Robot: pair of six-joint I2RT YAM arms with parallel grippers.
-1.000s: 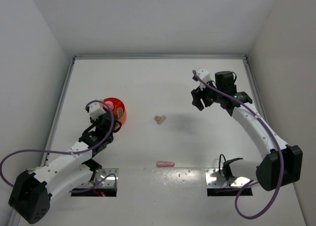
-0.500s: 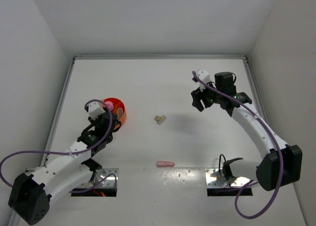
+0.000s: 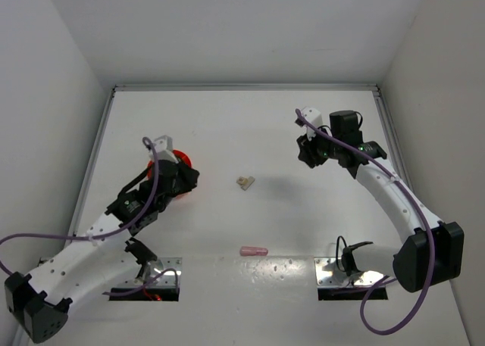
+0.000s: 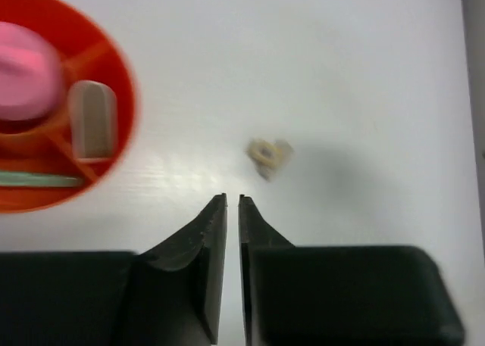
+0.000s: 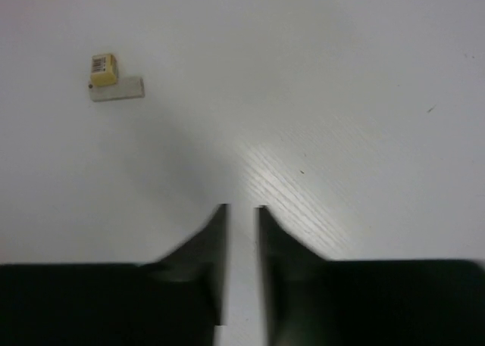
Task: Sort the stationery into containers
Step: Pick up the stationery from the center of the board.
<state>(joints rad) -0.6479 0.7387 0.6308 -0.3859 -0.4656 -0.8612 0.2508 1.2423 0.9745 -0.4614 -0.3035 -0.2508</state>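
Note:
The round orange tub (image 3: 180, 161) with dividers sits left of centre, partly hidden by my left arm. In the left wrist view the tub (image 4: 114, 73) holds a pink piece (image 4: 23, 62), a beige block (image 4: 92, 119) and a thin green stick (image 4: 38, 179). A small beige block (image 3: 244, 182) lies loose mid-table; it also shows in the left wrist view (image 4: 267, 154) and the right wrist view (image 5: 104, 70). A pink bar (image 3: 254, 250) lies near the front. My left gripper (image 3: 191, 181) (image 4: 233, 198) is shut and empty, just right of the tub. My right gripper (image 3: 305, 155) (image 5: 241, 207) is part open and empty, right of the beige block.
The white table is bounded by a raised rim (image 3: 98, 157) at left, back and right. Two mounting plates (image 3: 345, 274) sit at the near edge by the arm bases. A purple cable (image 3: 413, 202) runs along the right arm.
My left gripper has swung off the tub toward the right and its wrist has turned. The right gripper has stayed in place and its jaws look narrower.

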